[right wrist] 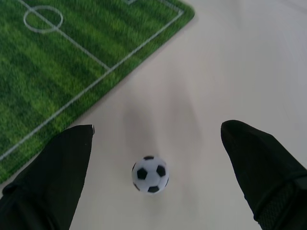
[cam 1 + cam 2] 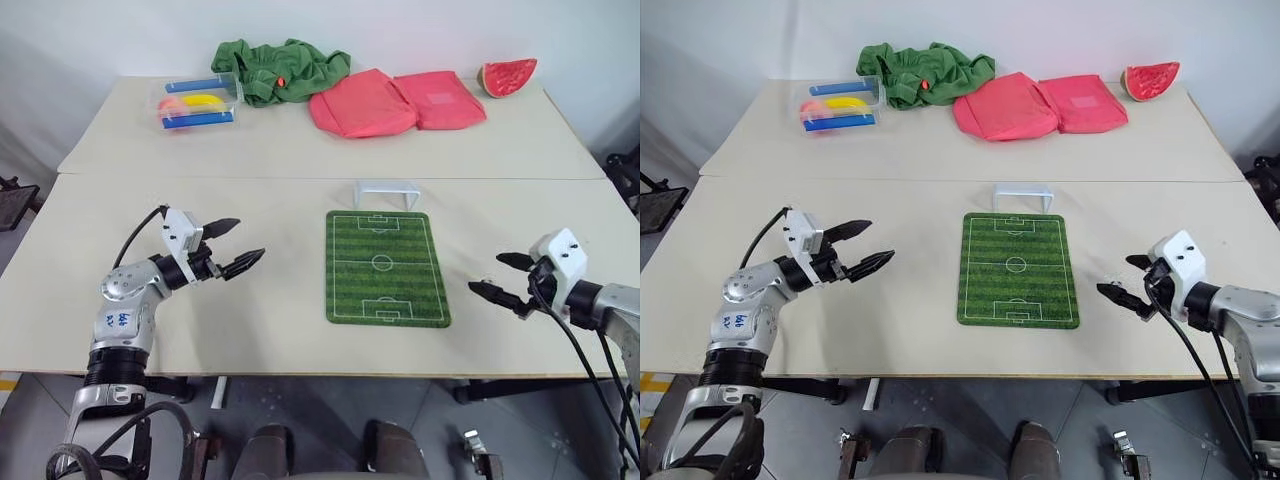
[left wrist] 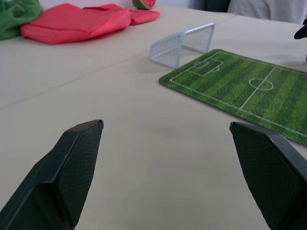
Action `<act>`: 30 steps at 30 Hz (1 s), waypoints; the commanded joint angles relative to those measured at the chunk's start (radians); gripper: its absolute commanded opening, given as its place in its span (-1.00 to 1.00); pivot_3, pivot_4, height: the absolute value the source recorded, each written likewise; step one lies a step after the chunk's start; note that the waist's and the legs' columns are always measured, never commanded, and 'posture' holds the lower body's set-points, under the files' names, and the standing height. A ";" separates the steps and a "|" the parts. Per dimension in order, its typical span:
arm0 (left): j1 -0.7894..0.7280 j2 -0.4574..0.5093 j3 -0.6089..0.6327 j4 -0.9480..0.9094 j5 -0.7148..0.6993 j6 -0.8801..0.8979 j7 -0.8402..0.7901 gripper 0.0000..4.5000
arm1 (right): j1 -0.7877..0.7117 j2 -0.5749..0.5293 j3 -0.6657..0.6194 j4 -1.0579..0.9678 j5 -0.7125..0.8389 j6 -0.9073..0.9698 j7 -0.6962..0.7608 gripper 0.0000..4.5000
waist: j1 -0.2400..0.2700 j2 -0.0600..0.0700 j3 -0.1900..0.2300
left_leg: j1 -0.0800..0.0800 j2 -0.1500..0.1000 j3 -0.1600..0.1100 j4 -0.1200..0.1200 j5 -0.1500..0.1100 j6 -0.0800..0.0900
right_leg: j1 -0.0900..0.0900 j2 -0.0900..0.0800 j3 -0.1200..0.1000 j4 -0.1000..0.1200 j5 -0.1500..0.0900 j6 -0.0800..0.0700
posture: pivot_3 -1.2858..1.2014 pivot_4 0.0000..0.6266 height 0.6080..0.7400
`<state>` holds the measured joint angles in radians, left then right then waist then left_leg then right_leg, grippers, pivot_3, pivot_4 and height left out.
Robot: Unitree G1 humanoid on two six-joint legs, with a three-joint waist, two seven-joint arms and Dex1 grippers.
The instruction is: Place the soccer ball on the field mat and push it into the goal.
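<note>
soccer ball (image 1: 150, 174): one, tiny, white with black patches – lies on the bare table (image 2: 250, 310) between the right gripper's fingers, touching neither, just off the mat's right long edge, a little nearer than its halfway line; not on the mat.
field mat (image 2: 386, 267): one, green striped, white pitch lines, flat on the near table, nothing on it.
goal (image 2: 386, 192): one, small white frame with net, just beyond the mat's far short edge, open side toward the mat; empty.
clear box (image 2: 198, 101): one, far left of the back table; inside are two blue bars, something yellow and something pink or orange – exact items hard to tell.
right gripper (image 2: 500, 276): fingers spread wide, holding nothing, low over the table right of the mat, pointing toward it; the ball sits in the gap between the fingers.
left gripper (image 2: 234, 246): fingers spread wide, empty, touching nothing, held over the table left of the mat and well apart from it, pointing toward the mat.
pink cloths (image 2: 395, 102): two, folded, side by side on the back table.
green cloth (image 2: 280, 68): one, crumpled, between the clear box and the pink cloths.
watermelon slice (image 2: 508, 76): one, far right of the back table.
</note>
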<state>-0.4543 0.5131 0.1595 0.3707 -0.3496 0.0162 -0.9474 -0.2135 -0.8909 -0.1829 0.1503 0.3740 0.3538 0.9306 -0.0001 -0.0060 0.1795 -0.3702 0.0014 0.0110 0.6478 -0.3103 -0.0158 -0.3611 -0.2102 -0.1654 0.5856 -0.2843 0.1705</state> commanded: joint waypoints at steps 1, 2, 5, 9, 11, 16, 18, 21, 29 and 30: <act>0.030 0.009 0.016 -0.069 -0.014 0.008 0.015 1.00 | -0.022 0.019 0.005 0.048 -0.021 -0.015 0.003 0.98 | 0.000 0.000 0.000 | 0.000 0.000 0.000 0.000 0.000 0.000 | 0.000 0.000 0.000 0.000 0.000 0.000 | 0.03 -0.52 1.00; 0.038 0.010 0.017 -0.080 -0.015 0.012 0.018 1.00 | -0.025 0.022 0.007 0.062 -0.029 -0.017 -0.003 0.98 | 0.000 0.000 0.000 | 0.000 0.000 0.000 0.000 0.000 0.000 | 0.000 0.000 0.000 0.000 0.000 0.000 | 0.03 -0.52 1.00; 0.055 0.014 0.027 -0.104 -0.022 0.028 0.033 1.00 | -0.012 0.021 0.009 0.065 -0.033 -0.016 0.014 0.98 | 0.000 0.000 0.000 | 0.000 0.000 0.000 0.001 0.000 0.000 | 0.000 0.000 0.000 0.000 0.000 0.000 | 0.03 -0.52 1.00; 0.063 0.016 0.031 -0.114 -0.020 0.033 0.039 1.00 | -0.001 0.035 0.021 0.071 -0.049 -0.045 0.026 0.71 | 0.001 0.000 0.000 | 0.000 0.000 0.000 0.001 0.000 0.000 | 0.001 0.000 0.000 0.000 0.000 0.000 | 0.03 -0.52 1.00; 0.065 0.014 0.032 -0.119 -0.018 0.034 0.042 1.00 | 0.001 0.038 0.026 0.083 -0.064 -0.070 0.027 0.42 | 0.001 0.000 0.000 | 0.000 0.000 0.000 0.001 0.000 0.000 | 0.001 0.000 0.000 0.000 0.000 0.000 | 0.03 -0.52 1.00; 0.065 0.007 0.032 -0.123 -0.021 0.031 0.046 1.00 | 0.010 0.038 0.008 0.073 -0.060 -0.073 0.032 -0.34 | 0.001 0.000 0.000 | 0.000 0.000 0.000 0.002 0.000 0.000 | 0.001 0.000 0.000 0.000 0.000 0.001 | 0.03 -0.52 1.00; 0.070 0.013 0.036 -0.126 -0.033 0.032 0.028 1.00 | 0.022 0.018 -0.013 0.023 -0.051 -0.070 0.039 -0.62 | 0.002 0.000 0.000 | 0.000 0.000 0.000 0.002 0.000 0.000 | 0.001 0.000 0.000 0.000 0.000 0.001 | 0.03 -0.52 1.00; 0.077 0.019 0.039 -0.141 -0.045 0.041 0.015 1.00 | 0.018 0.003 -0.033 -0.069 -0.017 -0.039 0.055 -0.62 | 0.002 0.000 0.000 | 0.000 0.000 0.000 0.002 0.000 0.000 | 0.001 0.000 0.000 0.000 0.001 0.001 | 0.03 -0.52 1.00; 0.164 0.058 0.000 -0.222 -0.116 0.067 -0.191 1.00 | -0.142 0.004 0.123 -0.269 0.064 0.113 0.194 -0.62 | -0.003 0.000 0.000 | 0.001 0.001 0.001 0.002 0.000 0.000 | 0.000 0.001 0.002 0.000 0.001 0.000 | 0.03 -0.52 1.00; 0.171 0.061 -0.004 -0.223 -0.127 0.068 -0.223 1.00 | -0.174 0.016 0.160 -0.297 0.076 0.139 0.217 -0.62 | -0.003 0.000 0.000 | 0.000 0.001 0.001 0.002 -0.001 0.000 | 0.000 0.001 0.002 0.000 0.001 0.000 | 0.03 -0.52 1.00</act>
<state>-0.2886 0.5607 0.1611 0.1898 -0.4388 0.0972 -1.1074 -0.3501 -0.8879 -0.0762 -0.0636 0.4046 0.4466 1.1010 -0.0036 -0.0058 0.1797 -0.3698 0.0032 0.0122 0.6499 -0.3110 -0.0163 -0.3613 -0.2085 -0.1630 0.5855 -0.2836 0.1708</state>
